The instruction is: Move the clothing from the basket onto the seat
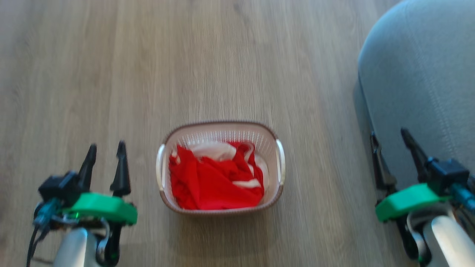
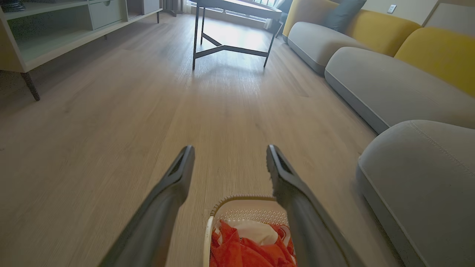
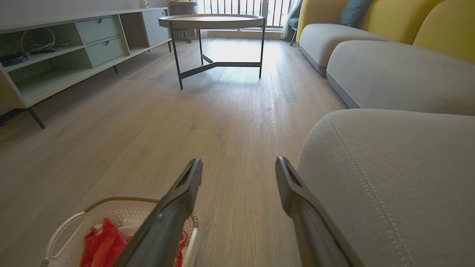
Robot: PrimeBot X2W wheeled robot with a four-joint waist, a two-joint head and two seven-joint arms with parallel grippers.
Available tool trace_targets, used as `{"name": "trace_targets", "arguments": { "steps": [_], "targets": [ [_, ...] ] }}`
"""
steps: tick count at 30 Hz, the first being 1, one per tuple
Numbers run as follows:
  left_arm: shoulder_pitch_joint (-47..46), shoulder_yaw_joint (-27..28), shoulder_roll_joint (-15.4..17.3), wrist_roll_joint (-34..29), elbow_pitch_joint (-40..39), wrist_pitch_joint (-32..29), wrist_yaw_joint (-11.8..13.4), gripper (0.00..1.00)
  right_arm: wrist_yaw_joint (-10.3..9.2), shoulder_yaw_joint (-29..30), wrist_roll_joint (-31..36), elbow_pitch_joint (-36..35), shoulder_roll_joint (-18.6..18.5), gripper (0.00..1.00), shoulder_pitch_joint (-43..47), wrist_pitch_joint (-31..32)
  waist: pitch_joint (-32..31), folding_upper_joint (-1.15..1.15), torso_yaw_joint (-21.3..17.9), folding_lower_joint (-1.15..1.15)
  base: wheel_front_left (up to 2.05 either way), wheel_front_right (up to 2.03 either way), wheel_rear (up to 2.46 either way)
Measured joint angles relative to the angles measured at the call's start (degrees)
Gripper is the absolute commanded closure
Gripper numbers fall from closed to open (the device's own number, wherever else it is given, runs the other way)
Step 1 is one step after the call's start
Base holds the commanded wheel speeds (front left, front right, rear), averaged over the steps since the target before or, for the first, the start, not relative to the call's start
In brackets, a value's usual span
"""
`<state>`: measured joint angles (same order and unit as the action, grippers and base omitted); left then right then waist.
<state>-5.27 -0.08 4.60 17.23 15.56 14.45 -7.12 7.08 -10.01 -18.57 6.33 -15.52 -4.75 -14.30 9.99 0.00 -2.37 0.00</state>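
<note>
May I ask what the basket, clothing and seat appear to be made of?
The basket: likely cream plastic, with perforated walls and a brown braided-look rim. The clothing: soft red and white fabric, crumpled in folds. The seat: grey matte upholstery fabric with pale stitched seams.

Green-collared, dark-fingered left end effector [image 1: 107, 145]
</note>
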Motion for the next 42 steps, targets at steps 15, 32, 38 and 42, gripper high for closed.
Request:
{"name": "trace_targets", "arguments": {
  "steps": [15,32,38,42],
  "targets": [
    [-17.4,-8.6,0.4,-3.4,1.5,-2.9,0.0,0.00,0.00,0.7,2.0,-3.9,2.9,0.00,-12.8,0.0,17.4,0.00,-2.3,0.02,0.00,0.00,0.00],
    [-34.5,-16.2,1.3,-12.7,17.5,-21.1,3.8,0.00,0.00,0.1,2.4,-6.1,6.7,0.00,-19.2,-0.1,32.4,0.00,-9.4,0.00,0.00,0.00,0.00],
    [-38.6,-17.6,1.0,-12.9,22.9,-25.2,3.5,0.00,0.01,-0.3,2.4,-6.4,7.9,0.00,-19.9,-0.1,36.1,0.00,-11.3,0.00,0.00,0.00,0.00],
    [-39.5,-17.7,1.0,-12.9,25.1,-26.6,3.5,0.00,0.00,-0.3,2.4,-6.4,7.9,0.00,-20.0,-0.1,37.6,0.00,-11.9,0.00,0.00,0.00,0.00]
  ]
}}
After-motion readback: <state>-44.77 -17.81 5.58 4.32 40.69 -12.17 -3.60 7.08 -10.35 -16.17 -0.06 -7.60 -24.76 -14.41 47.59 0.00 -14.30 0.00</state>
